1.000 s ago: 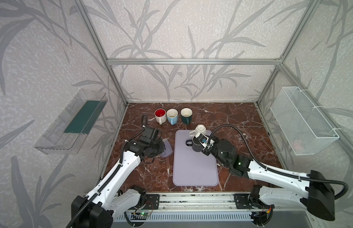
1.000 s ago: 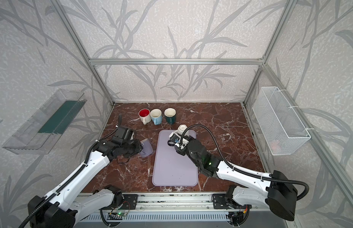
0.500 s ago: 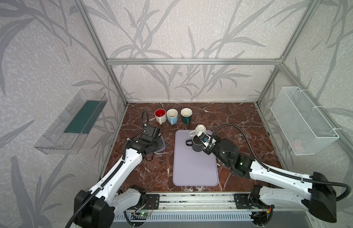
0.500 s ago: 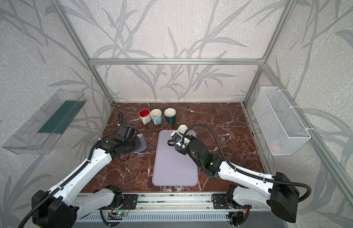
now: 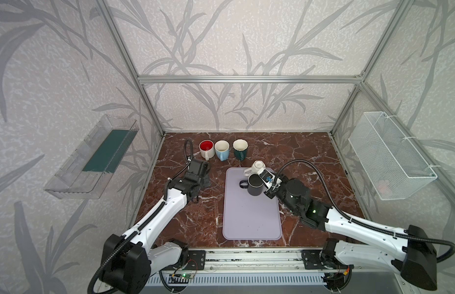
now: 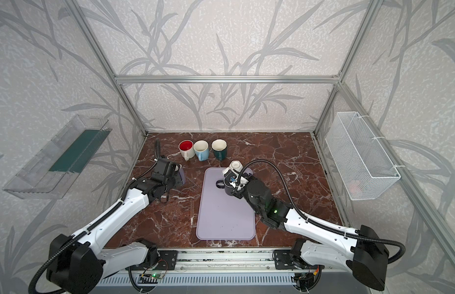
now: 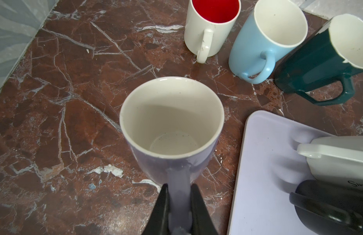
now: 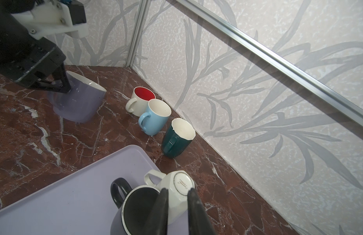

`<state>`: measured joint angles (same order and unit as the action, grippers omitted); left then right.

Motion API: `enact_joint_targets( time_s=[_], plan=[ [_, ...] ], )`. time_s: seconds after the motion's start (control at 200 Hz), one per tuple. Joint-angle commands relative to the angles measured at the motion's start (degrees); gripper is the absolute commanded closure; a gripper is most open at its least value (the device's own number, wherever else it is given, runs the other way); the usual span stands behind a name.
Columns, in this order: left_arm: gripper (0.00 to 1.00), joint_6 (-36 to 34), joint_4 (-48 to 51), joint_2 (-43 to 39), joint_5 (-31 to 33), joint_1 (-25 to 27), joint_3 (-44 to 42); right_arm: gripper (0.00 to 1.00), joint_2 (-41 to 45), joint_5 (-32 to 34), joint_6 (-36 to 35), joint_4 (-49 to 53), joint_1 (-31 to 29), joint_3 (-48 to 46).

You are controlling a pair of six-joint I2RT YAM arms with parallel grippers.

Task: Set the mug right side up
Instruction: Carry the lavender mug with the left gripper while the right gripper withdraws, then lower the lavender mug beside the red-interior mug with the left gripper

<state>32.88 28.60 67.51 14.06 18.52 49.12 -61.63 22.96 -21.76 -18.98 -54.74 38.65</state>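
Left gripper point(image 7: 179, 186) is pinched tight on the handle of the lavender mug point(image 7: 170, 122), with black fingers point(image 7: 161, 203) on either side of the loop. That mug is mouth-up but tipped toward the back wall. It is over the marble table point(image 5: 297, 152), just left of the lavender tray point(image 5: 249, 216), and I cannot tell whether its base touches the stone. Its inside is cream and empty, with a few dark specks on the bottom. Right gripper point(image 8: 177, 190) has its fingers drawn close together but not shut, in the air above the dark mug point(image 8: 140, 205), holding nothing. The dark mug is mouth-up at the far end of the tray, its handle toward the left arm's side, black and empty inside. Just beyond it, at the tray's far right corner, the white mug point(image 8: 179, 183) stands upside down, its ringed base with small script facing up. Along the back wall three empty mugs stand upright in a row: the red-lined mug point(image 5: 206, 149), the light blue mug point(image 5: 222, 150) and the dark teal mug point(image 5: 240, 149), the last two white inside. On the right wall hangs a wire basket point(image 5: 389, 157) holding something pale pink, too faint to name. On the left wall is a clear bin point(image 5: 94, 157) with a green floor.
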Motion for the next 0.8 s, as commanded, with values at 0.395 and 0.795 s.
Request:
enact_joint_targets(
  time_s=[0.395,0.795],
  plan=[
    [1.0,-11.28,-20.5,3.09,-0.53,-9.91,-0.9,0.8,2.54,2.5,0.75,0.59,0.47,-0.51],
    [1.0,-20.97,-37.09,8.33,-3.22,-14.56,-4.24,0.81,4.65,3.58,0.31,0.75,0.51,-1.26]
  ],
)
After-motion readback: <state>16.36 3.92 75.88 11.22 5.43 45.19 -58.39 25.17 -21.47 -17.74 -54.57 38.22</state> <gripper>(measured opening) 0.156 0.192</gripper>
